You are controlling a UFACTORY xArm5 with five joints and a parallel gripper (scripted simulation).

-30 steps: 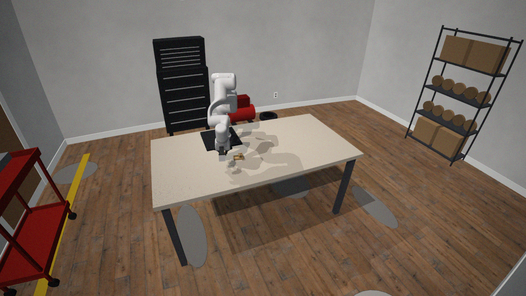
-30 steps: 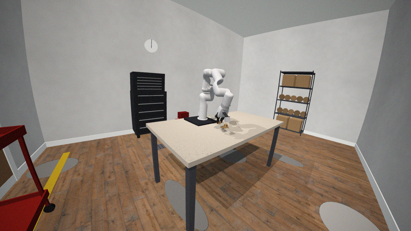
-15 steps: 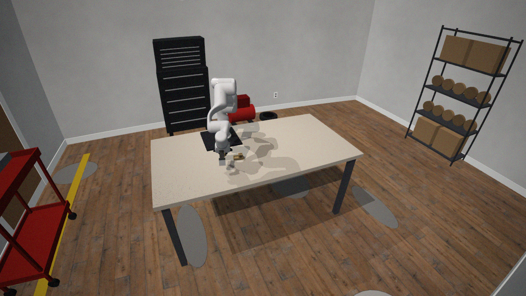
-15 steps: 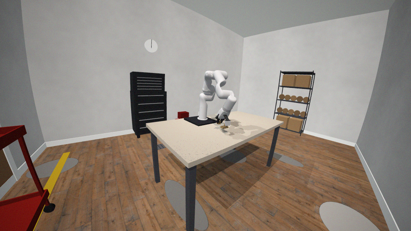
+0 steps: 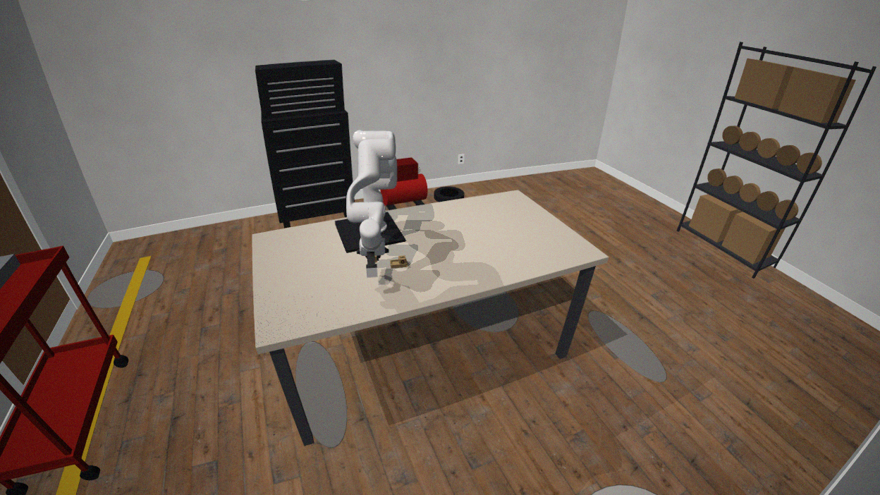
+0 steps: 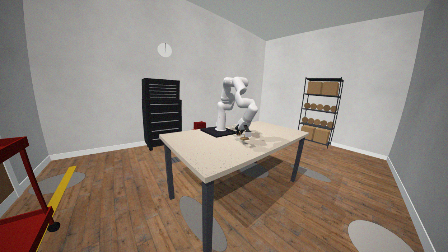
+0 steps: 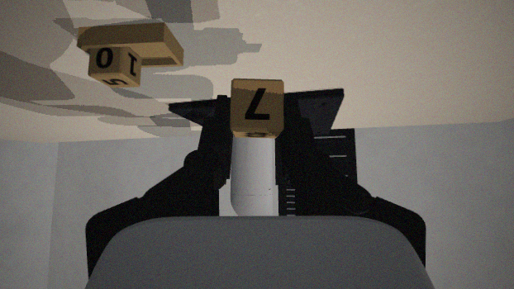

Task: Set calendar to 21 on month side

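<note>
In the wrist view, closest of all, a wooden cube point(image 7: 257, 108) point(image 6: 238, 134) is pinched between the two dark fingers of the gripper point(image 7: 256, 114) point(image 5: 376, 257) point(image 6: 238, 132). Its face toward the camera bears a black 7, which appears upside down in this view. Another marking on its narrow lower edge is too foreshortened to read.

Off to the left in the same view, apart from the gripper and the pinched cube, is the shallow wooden tray point(image 7: 124, 35) point(image 5: 395, 264) point(image 6: 244, 139). It rests on the pale table point(image 7: 392, 62) point(image 5: 307, 295) point(image 6: 200, 153), with a second cube point(image 7: 103, 62) in its left part as pictured. That cube shows 0, 1 and 5 on three faces; the rest of the tray beside it holds no cube. The month's name cannot be made out. In the top view, the tray is near the gripper, to the picture's right.

Farther back, the white arm point(image 5: 369, 169) point(image 6: 221, 117) rises from a black base plate point(image 5: 350, 238) point(image 6: 208, 131). Beyond the table are a tall black tool chest point(image 5: 307, 147) point(image 6: 162, 114) and a shelf rack point(image 5: 783, 111) point(image 6: 322, 94) carrying brown boxes and round items.
</note>
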